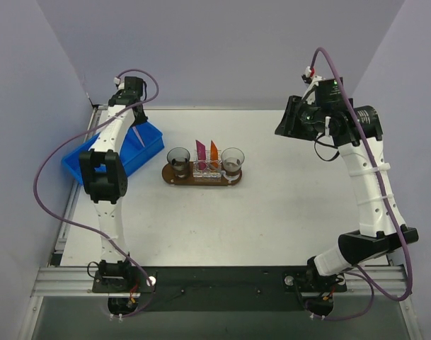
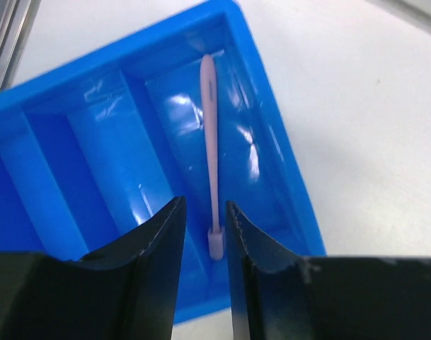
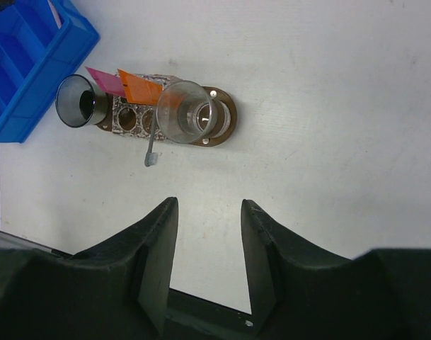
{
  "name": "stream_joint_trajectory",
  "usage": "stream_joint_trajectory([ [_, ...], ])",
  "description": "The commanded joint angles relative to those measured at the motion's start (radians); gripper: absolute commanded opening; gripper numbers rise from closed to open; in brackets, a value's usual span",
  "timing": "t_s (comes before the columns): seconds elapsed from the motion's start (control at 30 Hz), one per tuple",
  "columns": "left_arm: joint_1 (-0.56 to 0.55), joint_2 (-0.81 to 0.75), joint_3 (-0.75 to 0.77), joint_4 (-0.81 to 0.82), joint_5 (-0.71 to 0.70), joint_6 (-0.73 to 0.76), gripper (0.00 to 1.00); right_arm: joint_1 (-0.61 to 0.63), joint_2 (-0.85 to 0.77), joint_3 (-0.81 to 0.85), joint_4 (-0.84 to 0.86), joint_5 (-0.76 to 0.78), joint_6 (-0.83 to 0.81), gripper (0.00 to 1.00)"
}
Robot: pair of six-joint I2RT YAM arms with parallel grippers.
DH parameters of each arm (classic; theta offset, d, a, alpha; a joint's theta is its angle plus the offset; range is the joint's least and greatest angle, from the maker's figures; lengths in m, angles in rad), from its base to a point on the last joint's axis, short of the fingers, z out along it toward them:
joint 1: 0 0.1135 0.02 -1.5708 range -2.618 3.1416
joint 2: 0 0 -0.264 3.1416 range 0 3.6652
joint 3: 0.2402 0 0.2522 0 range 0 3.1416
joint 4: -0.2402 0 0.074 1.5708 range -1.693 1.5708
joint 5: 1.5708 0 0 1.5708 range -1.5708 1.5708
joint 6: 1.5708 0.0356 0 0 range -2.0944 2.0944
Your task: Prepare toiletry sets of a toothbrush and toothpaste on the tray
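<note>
A pale pink toothbrush point(image 2: 211, 142) lies in the right compartment of the blue bin point(image 2: 73, 142), its head at the near end. My left gripper point(image 2: 206, 212) hangs over that head with its jaws a narrow gap apart, and the head shows in the gap without being pinched. On the dark brown tray point(image 1: 201, 181) an orange toothpaste tube point(image 3: 141, 86) and a magenta tube point(image 3: 105, 80) stand between two cups. A grey toothbrush point(image 3: 153, 145) leans out of the rack beside the clear cup point(image 3: 187, 120). My right gripper point(image 3: 209, 205) is open and empty, high above bare table to the right of the tray.
The blue bin point(image 1: 112, 156) sits at the table's left edge with my left gripper point(image 1: 135, 122) over its far end. A dark cup point(image 3: 77, 103) stands on the tray's left end. Grey walls close in the table on three sides.
</note>
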Motion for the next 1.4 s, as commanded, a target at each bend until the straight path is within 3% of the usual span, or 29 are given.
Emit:
stream_joint_trajectory([
  [0.0, 0.012, 0.119, 0.165, 0.012, 0.004, 0.011, 0.38, -0.035, -0.033, -0.014, 0.012, 0.015, -0.011, 0.36],
  [0.63, 0.087, 0.281, 0.156, 0.119, 0.174, -0.025, 0.31, -0.130, 0.015, -0.007, 0.034, -0.045, 0.023, 0.34],
  [0.9, 0.124, 0.321, 0.170, 0.136, 0.229, 0.034, 0.31, -0.133, 0.039, -0.004, 0.043, -0.074, 0.040, 0.33],
  [1.37, 0.122, 0.342, 0.162, 0.083, 0.182, 0.057, 0.35, -0.141, 0.045, -0.001, 0.046, -0.082, 0.043, 0.33],
])
